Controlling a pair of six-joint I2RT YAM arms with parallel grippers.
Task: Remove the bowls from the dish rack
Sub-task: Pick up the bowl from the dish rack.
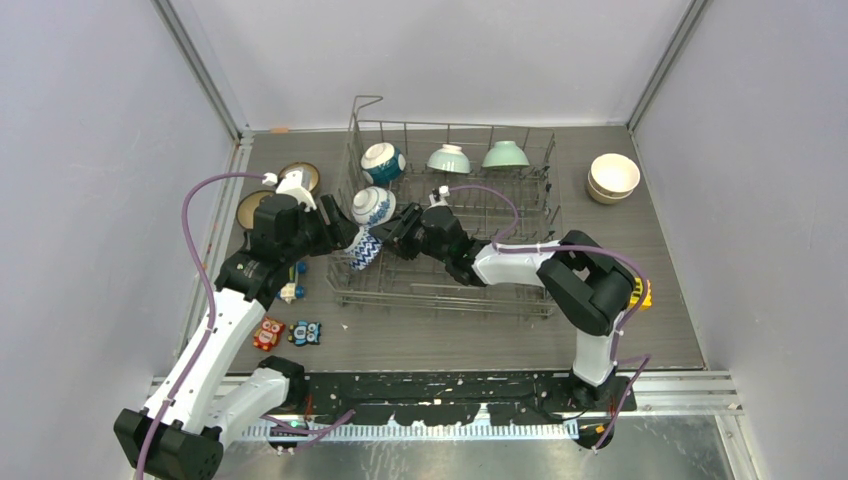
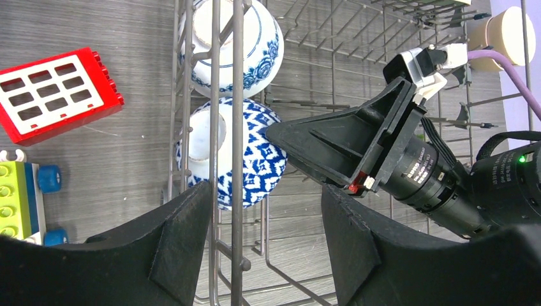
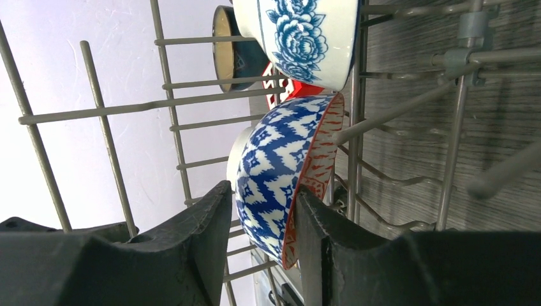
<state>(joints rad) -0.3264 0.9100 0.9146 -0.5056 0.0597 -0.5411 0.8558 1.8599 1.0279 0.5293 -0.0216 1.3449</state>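
The zigzag blue-and-white bowl (image 1: 364, 252) stands on edge at the left end of the dish rack (image 1: 450, 290), centre-left in the overhead view. The right gripper (image 3: 261, 197) is part open around its rim; the left gripper (image 2: 265, 204) is spread wide astride the rack's end wires. The rack sits on a grey wood-grain table (image 1: 480, 345), boxed by pale lilac walls (image 1: 90, 150).

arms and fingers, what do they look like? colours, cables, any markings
The left arm and right arm both have white links with bulky black joints. A purple cable loops along each. The fingers are matte black wedges with ribbed triangular sides. A small green light shows on the right arm's black wrist housing.
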